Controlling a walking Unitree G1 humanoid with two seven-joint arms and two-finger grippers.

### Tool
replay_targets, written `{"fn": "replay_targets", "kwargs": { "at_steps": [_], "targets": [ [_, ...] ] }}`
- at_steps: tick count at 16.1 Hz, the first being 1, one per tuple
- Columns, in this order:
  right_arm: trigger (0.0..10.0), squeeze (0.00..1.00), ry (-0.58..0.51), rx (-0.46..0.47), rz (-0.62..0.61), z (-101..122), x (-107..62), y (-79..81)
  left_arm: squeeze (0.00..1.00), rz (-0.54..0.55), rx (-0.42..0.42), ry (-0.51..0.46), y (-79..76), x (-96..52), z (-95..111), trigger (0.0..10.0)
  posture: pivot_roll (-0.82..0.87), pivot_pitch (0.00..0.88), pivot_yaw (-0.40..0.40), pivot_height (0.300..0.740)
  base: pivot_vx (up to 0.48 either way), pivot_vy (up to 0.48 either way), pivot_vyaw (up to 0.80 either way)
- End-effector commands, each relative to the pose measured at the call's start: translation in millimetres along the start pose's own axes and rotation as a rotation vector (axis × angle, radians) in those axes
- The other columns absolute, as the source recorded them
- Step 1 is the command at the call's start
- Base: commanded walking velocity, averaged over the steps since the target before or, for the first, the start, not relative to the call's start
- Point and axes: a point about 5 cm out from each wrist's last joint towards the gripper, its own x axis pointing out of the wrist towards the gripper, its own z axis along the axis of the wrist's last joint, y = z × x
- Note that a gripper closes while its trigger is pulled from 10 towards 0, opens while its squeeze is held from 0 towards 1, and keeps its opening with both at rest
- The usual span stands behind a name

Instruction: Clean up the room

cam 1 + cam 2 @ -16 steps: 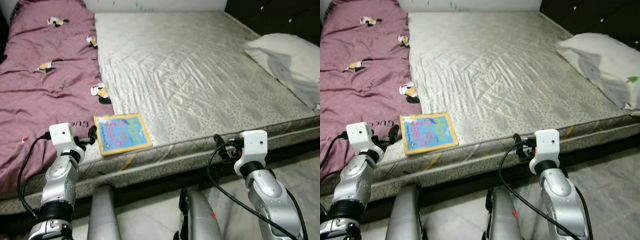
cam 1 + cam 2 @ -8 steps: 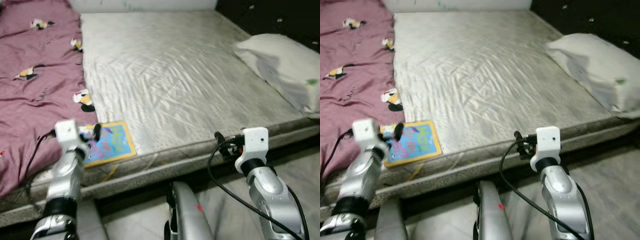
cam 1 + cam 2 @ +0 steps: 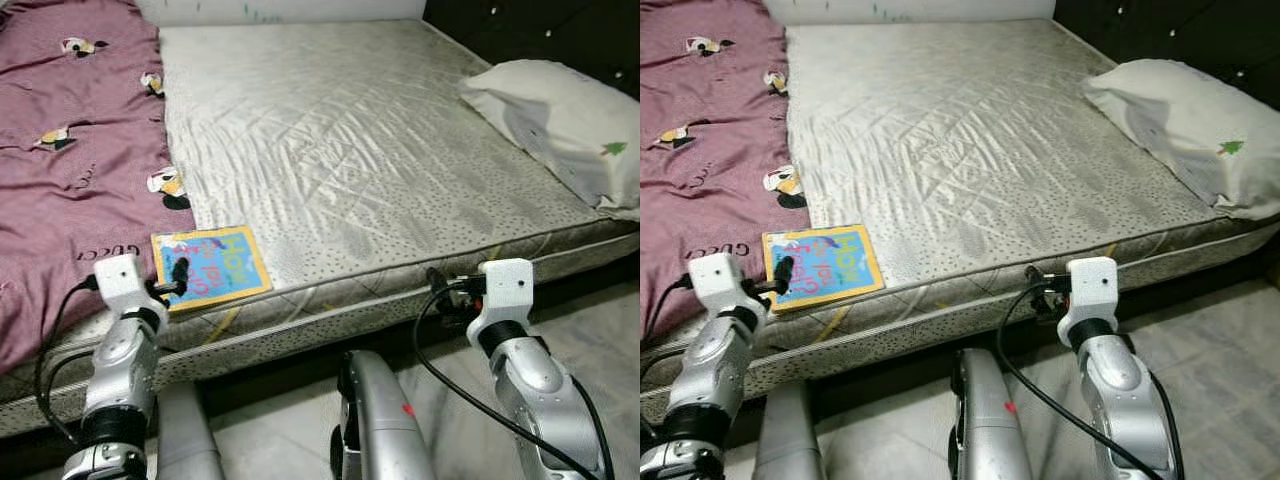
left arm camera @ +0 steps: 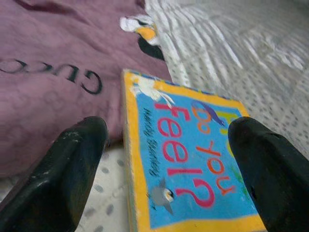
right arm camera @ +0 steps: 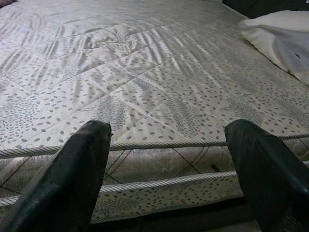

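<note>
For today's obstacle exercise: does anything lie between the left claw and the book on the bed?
Nothing visible does. The left claw is open at the near edge of the book, one finger on each side.

Bare mattress (image 3: 350, 150) wide open between purple blanket (image 3: 70, 150) and pillow (image 3: 560, 120); book (image 3: 208, 268) at blanket's edge.

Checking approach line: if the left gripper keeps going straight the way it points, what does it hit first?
Probably the picture book: it lies on the mattress straight ahead of the open left gripper, near edge between the fingers. Exact gap is unclear.
</note>
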Motion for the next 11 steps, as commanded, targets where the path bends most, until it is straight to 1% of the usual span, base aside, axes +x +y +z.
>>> {"fn": "replay_targets", "kwargs": {
  "at_steps": [1,4,5,6,7,11],
  "targets": [
    [10.0,0.00,-0.002,-0.005,0.005,1.5,1.6,-1.1,0.00,0.016,-0.007,-0.023,2.0,-1.0,3.6,10.0,-0.12,0.023,-0.081,0.533,0.000,0.000,0.00],
    [10.0,0.00,-0.003,-0.004,0.005,1.6,2.3,-1.5,0.00,0.031,-0.008,-0.015,5.5,-1.9,2.3,10.0,-0.12,0.023,-0.082,0.500,0.000,0.000,0.00],
    [10.0,0.00,-0.005,-0.005,0.003,1.8,2.5,-1.9,0.00,0.018,-0.020,0.015,6.0,-1.4,-0.3,10.0,-0.12,0.023,-0.082,0.490,0.000,0.000,0.00],
    [10.0,0.00,-0.005,-0.005,0.003,1.8,2.6,-2.0,0.00,0.015,-0.022,0.021,5.7,-1.3,-0.9,10.0,-0.12,0.023,-0.082,0.490,0.000,0.000,0.00],
    [10.0,0.00,-0.004,-0.007,-0.001,2.0,2.6,-2.8,0.00,-0.014,-0.023,0.036,4.3,0.9,-1.2,10.0,-0.12,0.023,-0.083,0.490,0.000,0.000,0.00],
    [10.0,0.00,-0.006,-0.014,-0.002,3.5,1.5,-4.6,0.00,-0.023,-0.054,0.093,4.7,7.6,-6.2,10.0,-0.14,0.022,-0.086,0.490,0.000,0.000,0.00]
  ]
}}
